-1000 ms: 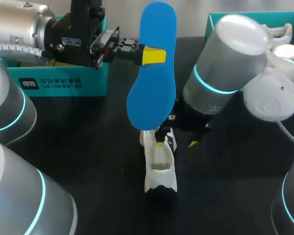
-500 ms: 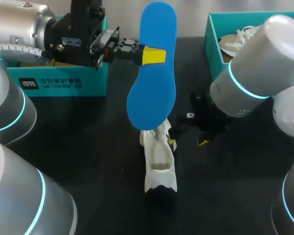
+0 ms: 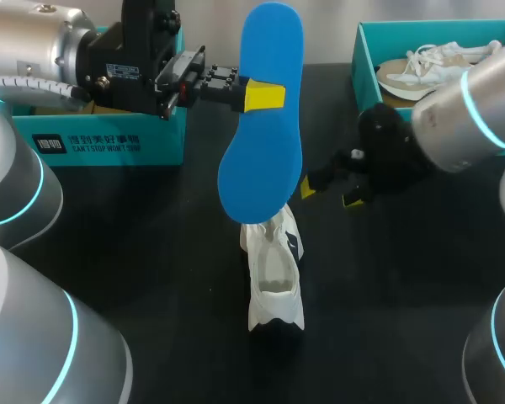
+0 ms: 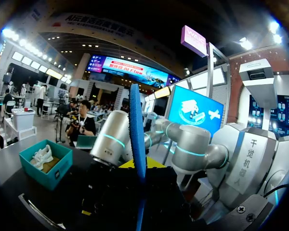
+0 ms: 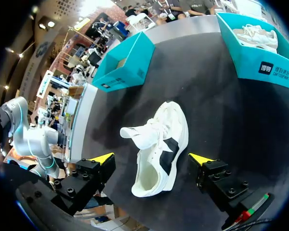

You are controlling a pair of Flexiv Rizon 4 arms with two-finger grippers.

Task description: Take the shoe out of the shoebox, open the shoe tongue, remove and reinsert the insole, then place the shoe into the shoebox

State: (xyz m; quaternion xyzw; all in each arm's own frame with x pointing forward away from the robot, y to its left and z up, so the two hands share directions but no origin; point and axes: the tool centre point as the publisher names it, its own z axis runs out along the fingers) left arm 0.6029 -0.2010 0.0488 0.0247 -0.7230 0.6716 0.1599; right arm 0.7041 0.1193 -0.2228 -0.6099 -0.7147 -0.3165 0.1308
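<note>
My left gripper (image 3: 263,97) is shut on a blue insole (image 3: 265,160) and holds it upright above the middle of the table. In the left wrist view the insole (image 4: 137,130) stands edge-on between the fingers. Under its lower end a white shoe (image 3: 275,278) lies on the black table, with its tongue pulled up. My right gripper (image 3: 329,194) hangs open to the right of the shoe and holds nothing. In the right wrist view the shoe (image 5: 159,139) lies below the wide-apart yellow tips of that gripper (image 5: 151,158).
A teal shoebox (image 3: 364,50) at the back right holds a second white shoe (image 3: 433,67). Another teal box (image 3: 109,143) stands at the back left, behind my left arm. The right wrist view shows both boxes (image 5: 127,62) (image 5: 260,57) beyond the shoe.
My right arm has drawn back from the shoe, rightwards and towards the back-right shoebox, with its gripper still open. The left arm and the insole have not moved.
</note>
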